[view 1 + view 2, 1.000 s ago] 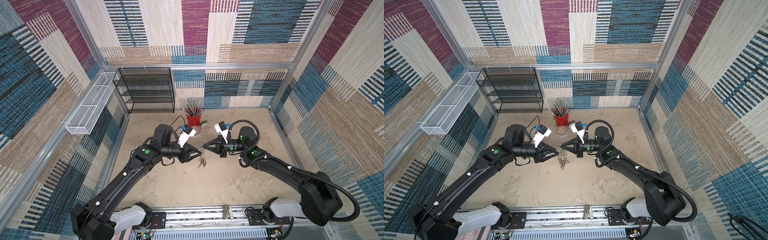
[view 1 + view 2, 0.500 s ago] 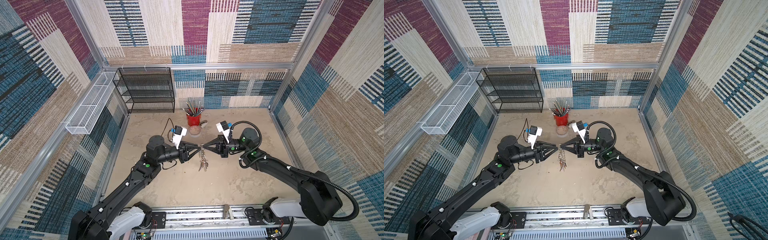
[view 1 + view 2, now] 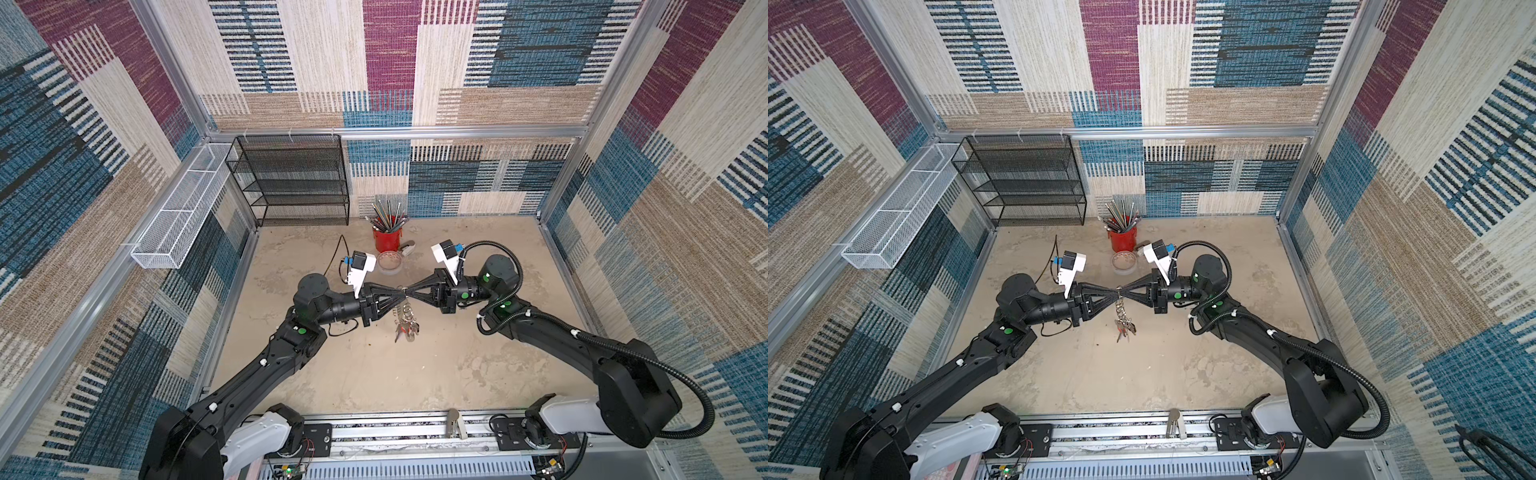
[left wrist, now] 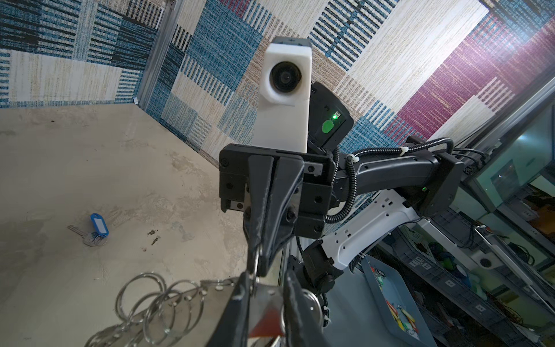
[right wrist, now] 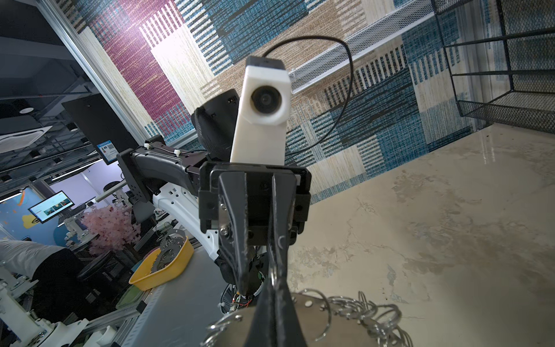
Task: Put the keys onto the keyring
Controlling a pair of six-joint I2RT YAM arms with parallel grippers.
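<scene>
Held clear above the middle of the bench (image 3: 415, 382), the keyring (image 5: 312, 318) is a gray plate fringed with split rings (image 4: 156, 300). A bunch of keys (image 3: 406, 328) with a red tag dangles from its lower end in both top views. The right hand (image 4: 257, 261) is clamped tight on the plate's upper end. Tip to tip with it, the left hand (image 5: 260, 284) straddles that same end, jaws a narrow gap apart; whether they bite cannot be told. A blue-tagged key (image 4: 96, 226) lies alone on the bench, not yet threaded. The left hand would do best to seat squarely on flat plate, not a loose ring, before the right lets go, so the bunch does not swing.
</scene>
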